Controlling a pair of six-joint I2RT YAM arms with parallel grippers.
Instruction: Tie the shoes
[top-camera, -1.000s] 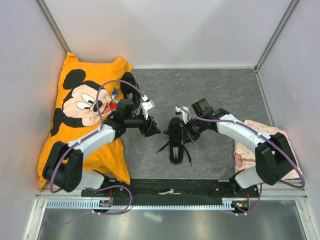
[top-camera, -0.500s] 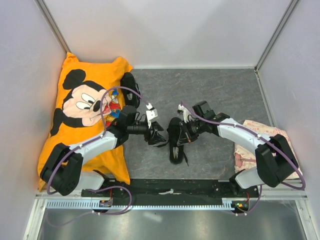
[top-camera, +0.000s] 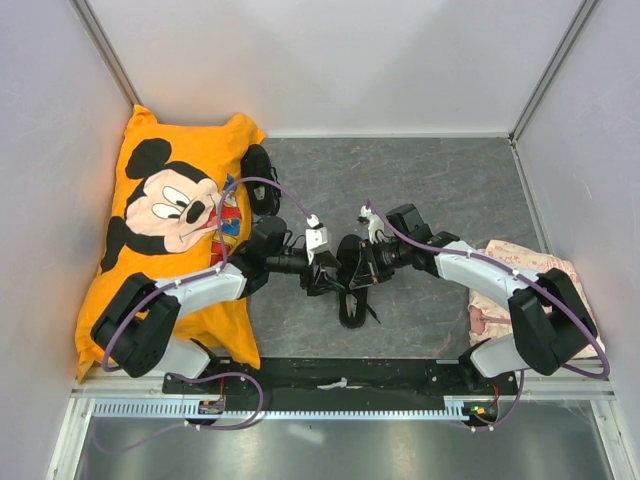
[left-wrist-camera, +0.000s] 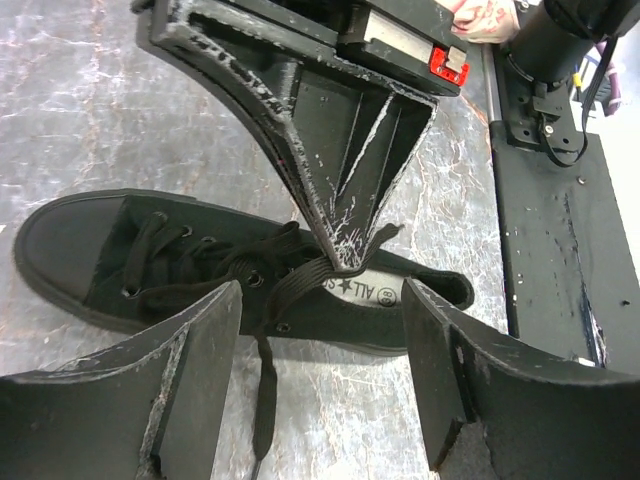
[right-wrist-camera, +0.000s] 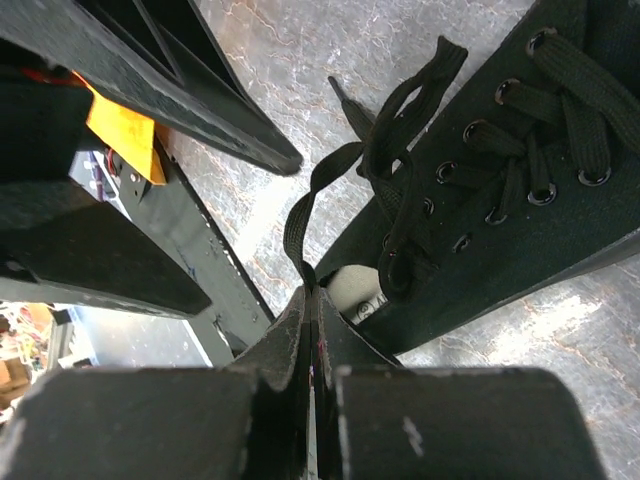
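One black shoe lies on the grey floor between my grippers, toe towards the back; it also shows in the left wrist view and the right wrist view. My right gripper is shut on a black lace right at the shoe's opening. My left gripper is open and empty, just left of the shoe, with its jaws spread at the shoe's left edge. Another lace end trails on the floor between them. A second black shoe lies at the pillow's edge.
The orange Mickey Mouse pillow fills the left side, under my left arm. A pink patterned cloth lies at the right wall. White walls close in the sides and back. The black base rail runs along the near edge.
My left gripper has moved right, up to the shoe's left side. My right gripper has shifted slightly left over the shoe, still holding the lace.
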